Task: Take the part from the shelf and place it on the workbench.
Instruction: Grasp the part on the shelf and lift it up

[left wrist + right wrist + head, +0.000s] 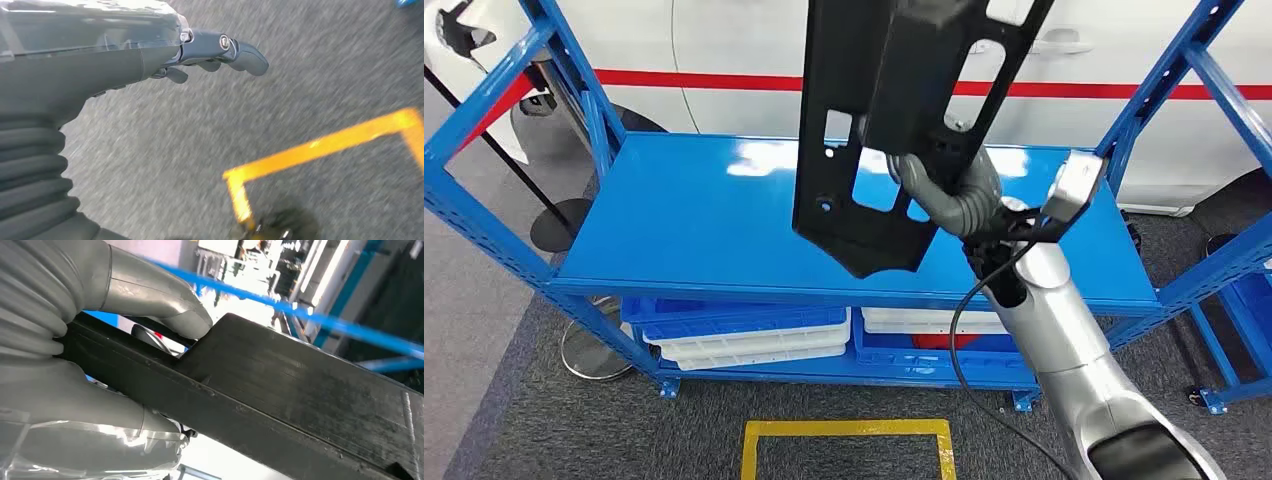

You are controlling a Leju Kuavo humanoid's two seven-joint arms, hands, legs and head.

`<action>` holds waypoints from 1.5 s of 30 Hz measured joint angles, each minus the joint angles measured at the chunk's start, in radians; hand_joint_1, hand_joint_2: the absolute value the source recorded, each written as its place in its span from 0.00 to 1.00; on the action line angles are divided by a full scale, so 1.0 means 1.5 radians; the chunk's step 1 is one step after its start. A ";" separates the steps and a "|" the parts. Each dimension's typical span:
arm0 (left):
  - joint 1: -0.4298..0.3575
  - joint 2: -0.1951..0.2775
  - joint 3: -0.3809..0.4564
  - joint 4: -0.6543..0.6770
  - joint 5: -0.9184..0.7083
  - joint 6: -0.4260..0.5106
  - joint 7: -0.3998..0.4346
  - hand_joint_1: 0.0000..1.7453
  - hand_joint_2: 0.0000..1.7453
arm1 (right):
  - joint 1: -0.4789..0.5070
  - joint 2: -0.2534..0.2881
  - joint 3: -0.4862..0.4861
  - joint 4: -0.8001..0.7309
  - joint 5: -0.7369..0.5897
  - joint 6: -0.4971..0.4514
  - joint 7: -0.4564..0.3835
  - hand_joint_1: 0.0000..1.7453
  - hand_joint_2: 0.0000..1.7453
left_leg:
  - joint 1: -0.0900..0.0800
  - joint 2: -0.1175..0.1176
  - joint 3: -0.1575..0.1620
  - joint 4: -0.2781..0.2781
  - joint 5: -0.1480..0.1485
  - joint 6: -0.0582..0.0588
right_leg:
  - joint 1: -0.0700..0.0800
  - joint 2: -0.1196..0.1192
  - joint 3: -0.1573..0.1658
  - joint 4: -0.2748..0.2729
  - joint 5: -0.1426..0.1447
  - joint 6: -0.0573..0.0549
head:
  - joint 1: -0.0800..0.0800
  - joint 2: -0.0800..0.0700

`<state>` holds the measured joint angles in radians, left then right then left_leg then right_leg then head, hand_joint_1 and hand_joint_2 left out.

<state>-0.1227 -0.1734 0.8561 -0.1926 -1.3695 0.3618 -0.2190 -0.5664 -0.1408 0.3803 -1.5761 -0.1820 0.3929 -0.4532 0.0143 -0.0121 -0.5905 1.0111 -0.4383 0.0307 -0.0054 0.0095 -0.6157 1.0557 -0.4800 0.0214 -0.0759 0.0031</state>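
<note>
Item: part (864,150), one black moulded panel, long and flat, pierced with slots and small holes.

Handling, by your judgement: rigid plastic, probably light for its length but awkward, since most of it stands above the grip and will want to swing. The surface looks matt, not slippery. Thin edges around the cut-outs may crack if knocked against the shelf (694,230) frame. Best hold is on the thick ribbed edge near the lower end, where you have it now.

Location: lifted clear of the shelf deck, standing nearly upright, reaching up and forward of the right hand (949,190). Its lower corner hangs just below and to the inner side of that hand.

Right hand: clamped on the part; in the wrist view the thumb (165,305) lies over one face of the edge, the rest of the hand under it.

Left hand (220,52): holds nothing, fingers loosely curled, hanging over the grey floor (310,80) near the yellow floor marking (320,145).
</note>
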 joint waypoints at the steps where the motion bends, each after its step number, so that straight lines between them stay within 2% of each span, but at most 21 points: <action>1: -0.002 -0.001 -0.001 0.000 0.000 0.003 -0.005 0.00 1.00 | 0.015 -0.001 0.001 -0.009 0.007 -0.002 -0.005 1.00 1.00 | 0.000 0.000 0.000 0.000 0.000 0.001 | -0.001 0.000 -0.010 0.022 -0.012 0.001 | 0.000 0.000; 4: -0.007 -0.004 -0.003 0.000 0.000 0.011 -0.020 0.00 1.00 | 0.075 -0.004 0.007 -0.045 0.027 -0.009 -0.017 1.00 1.00 | -0.001 0.001 0.000 0.000 -0.001 0.002 | -0.005 -0.002 -0.064 0.129 -0.060 0.008 | 0.000 0.000; 6: -0.009 -0.005 -0.004 0.000 0.001 0.014 -0.025 0.00 1.00 | 0.104 -0.008 0.009 -0.063 0.030 -0.012 -0.019 1.00 1.00 | -0.001 0.001 0.000 0.001 -0.002 0.001 | -0.008 -0.003 -0.078 0.153 -0.055 0.011 | 0.000 0.000; 9: -0.011 -0.007 -0.003 0.000 0.017 0.018 -0.060 0.00 1.00 | 0.121 -0.012 0.009 -0.081 0.037 -0.013 -0.015 1.00 1.00 | -0.002 0.002 0.001 0.005 -0.006 -0.003 | -0.010 -0.005 -0.021 0.037 0.006 0.009 | 0.000 0.000; 11: -0.017 -0.009 -0.001 0.000 0.040 0.010 -0.106 0.00 1.00 | 0.135 -0.012 0.009 -0.089 0.046 -0.018 -0.013 1.00 1.00 | -0.004 0.001 0.001 0.007 -0.007 -0.009 | -0.007 -0.005 0.007 -0.019 0.022 0.004 | 0.000 0.000; 14: -0.028 -0.012 0.005 0.000 0.060 -0.019 -0.141 0.00 1.00 | 0.169 -0.013 0.010 -0.092 0.056 -0.032 -0.017 1.00 1.00 | -0.003 0.001 0.001 0.006 -0.009 -0.020 | -0.005 -0.006 0.008 -0.025 0.022 -0.007 | 0.000 0.000; 16: -0.034 -0.013 0.006 0.000 0.065 -0.039 -0.124 0.00 1.00 | 0.180 -0.013 0.008 -0.092 0.056 -0.035 -0.019 1.00 1.00 | -0.002 0.002 -0.006 0.026 -0.028 -0.026 | -0.008 -0.006 0.010 -0.028 0.027 -0.016 | 0.000 0.000; 19: -0.042 -0.013 0.009 0.000 0.072 -0.079 -0.087 0.00 1.00 | 0.186 -0.010 0.004 -0.092 0.045 -0.030 -0.006 1.00 1.00 | -0.002 0.004 -0.051 0.144 -0.098 -0.030 | -0.008 -0.007 0.009 -0.028 0.030 -0.023 | 0.000 0.000; 21: -0.043 -0.013 0.010 0.000 0.073 -0.097 -0.060 0.00 1.00 | 0.194 -0.009 -0.001 -0.092 0.040 -0.025 0.005 1.00 1.00 | -0.002 0.004 -0.068 0.195 -0.113 -0.030 | -0.005 -0.007 0.007 -0.026 0.030 -0.024 | 0.000 0.000; 22: -0.042 -0.013 0.011 0.000 0.073 -0.101 -0.046 0.00 1.00 | 0.198 -0.008 -0.003 -0.092 0.039 -0.022 0.008 1.00 1.00 | -0.002 0.004 -0.060 0.184 -0.103 -0.029 | -0.004 -0.007 0.005 -0.024 0.030 -0.024 | 0.000 0.000; 25: -0.036 -0.011 0.018 0.000 0.079 -0.107 -0.003 0.00 1.00 | 0.204 -0.004 -0.012 -0.093 0.035 -0.020 0.011 1.00 1.00 | -0.004 0.003 0.010 0.055 -0.048 -0.020 | -0.001 -0.006 0.002 -0.019 0.030 -0.022 | 0.000 0.000; 27: -0.029 -0.009 0.025 0.000 0.084 -0.111 0.020 0.00 1.00 | 0.209 -0.003 -0.019 -0.096 0.034 -0.018 0.012 1.00 1.00 | -0.007 0.003 0.030 0.013 -0.036 -0.016 | 0.000 -0.006 -0.001 -0.017 0.034 -0.016 | 0.000 0.000; 29: -0.017 -0.008 0.030 0.000 0.088 -0.114 0.034 0.00 1.00 | 0.216 -0.003 -0.026 -0.098 0.034 -0.014 0.012 1.00 1.00 | -0.008 0.003 0.028 0.012 -0.029 -0.011 | 0.000 -0.005 -0.003 -0.018 0.039 -0.007 | 0.000 0.000; 31: -0.009 -0.006 0.035 0.000 0.089 -0.116 0.044 0.00 1.00 | 0.223 -0.002 -0.032 -0.101 0.033 -0.011 0.012 1.00 1.00 | -0.006 0.004 0.022 0.007 -0.019 -0.003 | -0.002 -0.004 -0.010 -0.008 0.026 0.001 | 0.000 0.000; 33: -0.005 -0.005 0.038 0.000 0.089 -0.116 0.052 0.00 1.00 | 0.227 -0.002 -0.038 -0.103 0.033 -0.009 0.012 1.00 1.00 | -0.004 0.006 0.011 0.004 -0.007 0.004 | -0.005 -0.004 -0.030 0.045 -0.026 0.006 | 0.000 0.000; 35: -0.002 -0.004 0.040 0.000 0.089 -0.116 0.056 0.00 1.00 | 0.230 -0.002 -0.041 -0.103 0.033 -0.006 0.012 1.00 1.00 | -0.005 0.007 -0.004 0.004 0.003 0.006 | -0.006 -0.005 -0.055 0.131 -0.080 0.011 | 0.000 0.000; 37: 0.002 -0.003 0.041 0.000 0.087 -0.115 0.058 0.00 1.00 | 0.233 -0.002 -0.043 -0.103 0.033 -0.002 0.011 1.00 1.00 | -0.006 0.007 -0.020 0.006 0.014 0.005 | -0.007 -0.005 -0.051 0.167 -0.083 0.012 | 0.000 0.000; 39: 0.003 -0.002 0.042 0.000 0.086 -0.115 0.060 0.00 1.00 | 0.234 -0.002 -0.044 -0.103 0.032 0.000 0.011 1.00 1.00 | -0.006 0.007 -0.034 0.009 0.024 0.003 | -0.007 -0.005 0.000 0.108 -0.046 0.010 | 0.000 0.000; 41: 0.003 -0.002 0.042 0.000 0.085 -0.115 0.060 0.00 1.00 | 0.233 -0.002 -0.044 -0.104 0.032 0.000 0.011 1.00 1.00 | -0.007 0.006 -0.042 0.009 0.034 -0.003 | -0.005 -0.005 0.065 0.011 -0.032 0.004 | 0.000 0.000; 42: 0.003 -0.002 0.042 0.000 0.085 -0.115 0.060 0.00 1.00 | 0.233 -0.002 -0.045 -0.104 0.032 0.000 0.011 1.00 1.00 | -0.007 0.005 -0.043 0.009 0.039 -0.007 | -0.002 -0.004 0.085 -0.021 -0.033 0.001 | 0.000 0.000; 45: 0.004 -0.002 0.042 0.000 0.084 -0.115 0.062 0.00 1.00 | 0.233 -0.001 -0.045 -0.106 0.031 0.000 0.010 1.00 1.00 | -0.007 0.005 -0.044 0.003 0.053 -0.018 | 0.000 -0.004 0.088 -0.042 -0.027 -0.011 | 0.000 0.000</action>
<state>-0.1168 -0.1758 0.9194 -0.1926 -1.2441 0.1900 -0.1265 -0.2172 -0.1415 0.3122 -1.7354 -0.1360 0.3933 -0.4376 0.0037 -0.0048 -0.6570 1.0151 -0.3587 0.0032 -0.0047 0.0039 -0.4832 0.9933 -0.5203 0.0050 -0.0766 0.0031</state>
